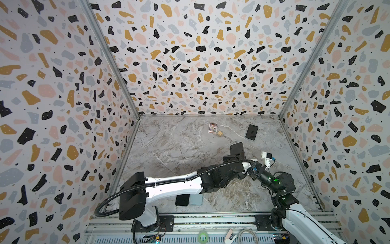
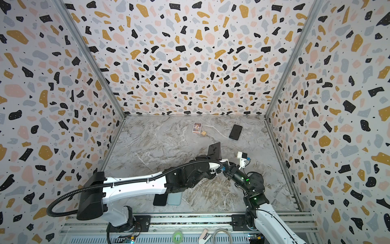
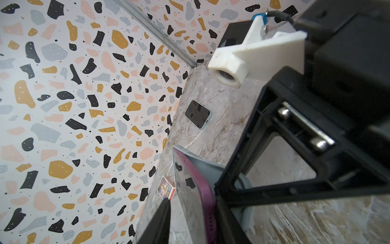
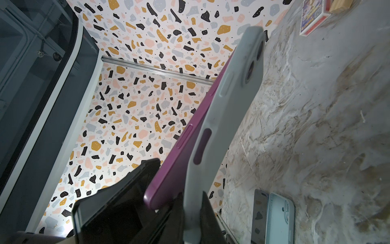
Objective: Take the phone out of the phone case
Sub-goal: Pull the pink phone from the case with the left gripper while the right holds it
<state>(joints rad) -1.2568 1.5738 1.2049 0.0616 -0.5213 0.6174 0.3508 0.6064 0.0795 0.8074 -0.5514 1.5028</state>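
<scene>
Worktop [image 1: 179, 160], marbled: the held pair hung above it, right of centre. Right claw [image 4: 192, 211]: closed tight on lower end of phone case [image 4: 230, 109], grey. Left claw [image 3: 193, 219]: partly open, astride freed lower end of phone [image 4: 179, 160], purple; gap showed between one finger [image 3: 164, 219] and screen, nothing gripped. Phone's camera end sat seated in case. Judged best: pinch flat faces squarely, both pads touching, keep case anchored, peel phone away along its length, no twisting
</scene>
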